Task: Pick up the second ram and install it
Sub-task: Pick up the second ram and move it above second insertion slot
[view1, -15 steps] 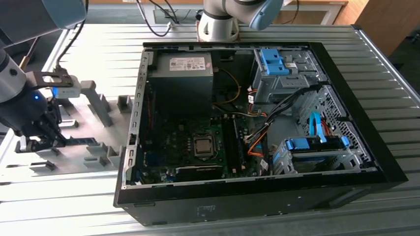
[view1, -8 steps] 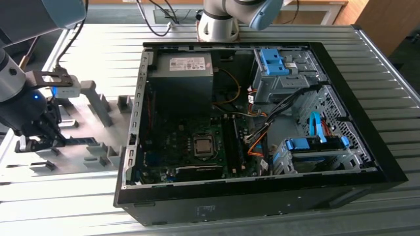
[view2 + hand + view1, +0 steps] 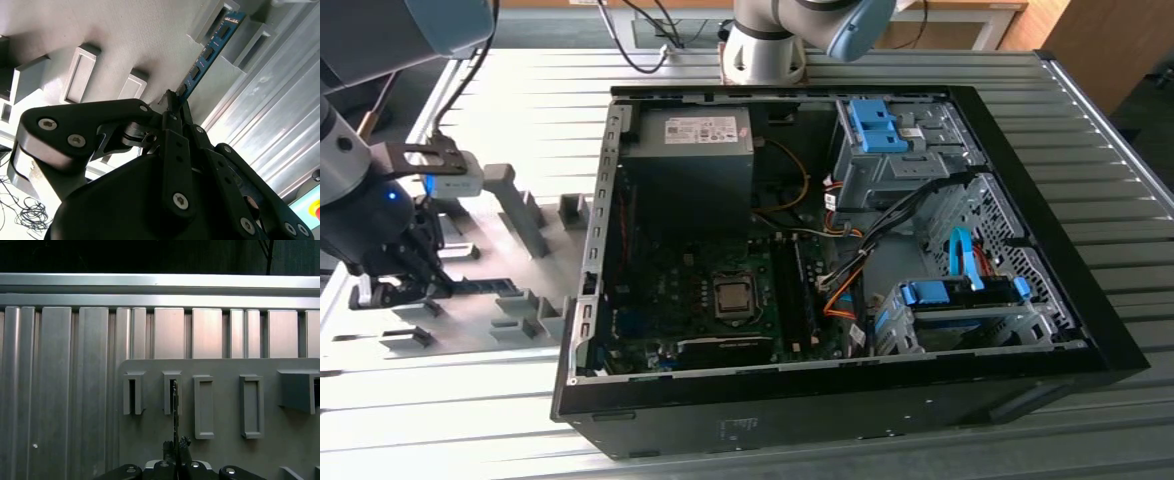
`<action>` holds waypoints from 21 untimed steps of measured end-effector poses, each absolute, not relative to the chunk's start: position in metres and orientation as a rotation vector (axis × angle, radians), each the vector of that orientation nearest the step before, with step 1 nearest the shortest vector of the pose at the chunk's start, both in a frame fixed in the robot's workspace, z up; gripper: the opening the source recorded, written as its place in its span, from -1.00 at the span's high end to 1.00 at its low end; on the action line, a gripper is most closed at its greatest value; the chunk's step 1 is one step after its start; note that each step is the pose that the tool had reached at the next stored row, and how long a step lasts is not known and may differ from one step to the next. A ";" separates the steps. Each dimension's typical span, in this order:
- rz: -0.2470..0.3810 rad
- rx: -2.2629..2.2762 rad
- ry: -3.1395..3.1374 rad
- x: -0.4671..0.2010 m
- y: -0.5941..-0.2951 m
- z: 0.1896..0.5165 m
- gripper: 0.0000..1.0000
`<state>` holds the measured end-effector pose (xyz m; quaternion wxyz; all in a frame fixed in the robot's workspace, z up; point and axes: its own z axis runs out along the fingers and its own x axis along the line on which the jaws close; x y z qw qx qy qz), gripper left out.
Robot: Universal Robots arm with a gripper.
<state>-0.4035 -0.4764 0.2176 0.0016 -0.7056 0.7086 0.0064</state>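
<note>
Blue ram point(image 3: 208, 54) seemingly in hand point(image 3: 174, 98), grey holder blocks point(image 3: 80, 75) alongside

No print is legible, not even on the white label point(image 3: 698, 128).

Robot lab, aluminium bench point(image 3: 440, 420), open computer case point(image 3: 854, 425)

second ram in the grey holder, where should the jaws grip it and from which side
Pinch the second ram across its two flat faces at the exposed long edge, from straight above: it stands thin on edge in the holder blocks. The gripper grips it that way.
</note>
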 end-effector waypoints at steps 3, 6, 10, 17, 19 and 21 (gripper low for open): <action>0.020 -2.214 2.224 -0.403 -0.476 0.218 0.72; 0.020 -2.214 2.224 -0.403 -0.476 0.219 0.72; 0.020 -2.214 2.224 -0.403 -0.476 0.220 0.72; 0.020 -2.214 2.224 -0.403 -0.476 0.223 0.72; 0.020 -2.214 2.224 -0.403 -0.476 0.224 0.72; 0.020 -2.215 2.224 -0.403 -0.476 0.225 0.72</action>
